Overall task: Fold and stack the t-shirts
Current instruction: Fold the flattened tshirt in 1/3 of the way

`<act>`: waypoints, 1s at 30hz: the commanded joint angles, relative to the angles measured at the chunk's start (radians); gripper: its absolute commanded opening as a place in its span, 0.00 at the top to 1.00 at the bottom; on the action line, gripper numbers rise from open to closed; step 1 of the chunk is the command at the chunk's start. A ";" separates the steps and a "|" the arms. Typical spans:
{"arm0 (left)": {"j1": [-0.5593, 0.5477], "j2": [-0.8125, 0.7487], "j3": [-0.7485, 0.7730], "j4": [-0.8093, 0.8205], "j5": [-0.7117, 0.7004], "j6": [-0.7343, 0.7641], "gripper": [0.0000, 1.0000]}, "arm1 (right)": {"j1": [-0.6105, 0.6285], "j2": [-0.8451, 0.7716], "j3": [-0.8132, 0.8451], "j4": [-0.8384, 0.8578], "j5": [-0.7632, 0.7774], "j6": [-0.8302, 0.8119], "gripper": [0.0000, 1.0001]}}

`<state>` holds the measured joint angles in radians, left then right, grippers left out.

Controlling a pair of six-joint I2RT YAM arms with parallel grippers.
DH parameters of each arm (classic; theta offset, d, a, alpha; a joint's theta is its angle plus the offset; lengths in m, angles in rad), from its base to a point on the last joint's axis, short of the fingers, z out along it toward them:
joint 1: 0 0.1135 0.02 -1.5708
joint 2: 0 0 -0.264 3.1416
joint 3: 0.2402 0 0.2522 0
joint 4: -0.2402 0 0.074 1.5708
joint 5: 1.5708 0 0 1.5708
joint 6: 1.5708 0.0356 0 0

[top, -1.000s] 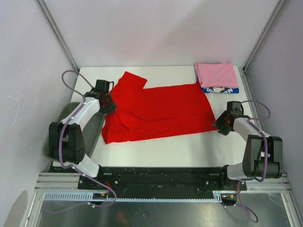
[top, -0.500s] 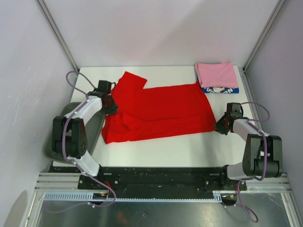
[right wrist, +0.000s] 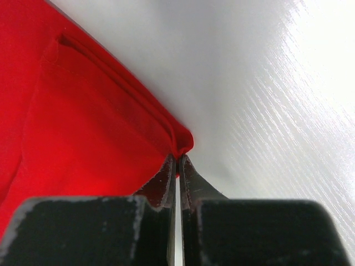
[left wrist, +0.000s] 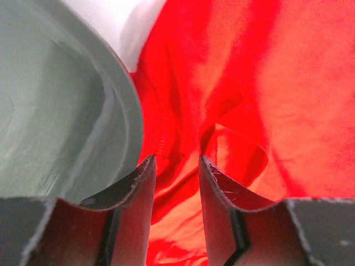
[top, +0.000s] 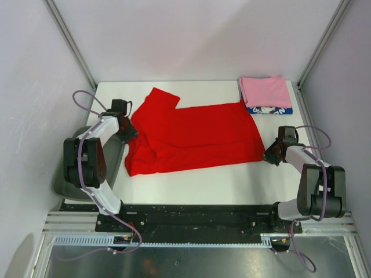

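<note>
Since a second ago, the left gripper (top: 128,130) has let its fingers part and slid a little off toward the left edge of the red t-shirt (top: 197,136), while the right gripper (top: 271,155) has closed up at the shirt's near right corner.

Nearest the viewer, both arms reach out from their bases at the front edge of the white table (top: 220,174). On the right, the arm lies low and its gripper (right wrist: 177,158) has its jaws pressed almost together. The hemmed corner of the red t-shirt (right wrist: 83,122) is pinched between the tips. Bare glossy table (right wrist: 266,83) stretches away to the right of that corner.

On the left, the gripper (left wrist: 176,160) stands about half open, pointing down at a rumpled fold of the red t-shirt (left wrist: 266,83). Cloth lies under and between the two fingers, but neither finger presses on it, so nothing is gripped. Just left of this gripper curves the rim of a grey-green tray (left wrist: 55,111) (top: 117,155), which sits at the table's left side, partly under the left arm.

Across the middle of the table the red t-shirt lies spread out, mostly flat, plain side up, with a sleeve sticking out toward the far left and creases bunched at its left end.

Farthest away, in the far right corner, a folded pink t-shirt (top: 265,91) rests on top of a folded blue t-shirt (top: 269,109), whose white print peeks out along the near edge. This pile lies just beyond the red shirt's far right corner.
</note>
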<state>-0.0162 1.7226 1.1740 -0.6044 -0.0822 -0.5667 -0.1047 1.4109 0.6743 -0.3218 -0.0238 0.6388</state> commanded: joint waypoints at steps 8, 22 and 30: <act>0.087 0.044 0.061 0.017 -0.016 0.019 0.58 | -0.044 -0.046 -0.013 -0.063 0.067 -0.008 1.00; -0.040 -0.186 -0.106 0.026 0.057 -0.047 0.55 | -0.190 -0.122 -0.048 -0.271 0.170 0.103 1.00; -0.247 -0.498 -0.426 0.028 -0.048 -0.194 0.53 | -0.310 -0.147 -0.068 -0.316 0.180 0.080 1.00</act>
<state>-0.1867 1.3247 0.8452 -0.5789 -0.0616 -0.6678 -0.3687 1.2724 0.6216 -0.5911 0.1108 0.7254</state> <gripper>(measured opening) 0.467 0.029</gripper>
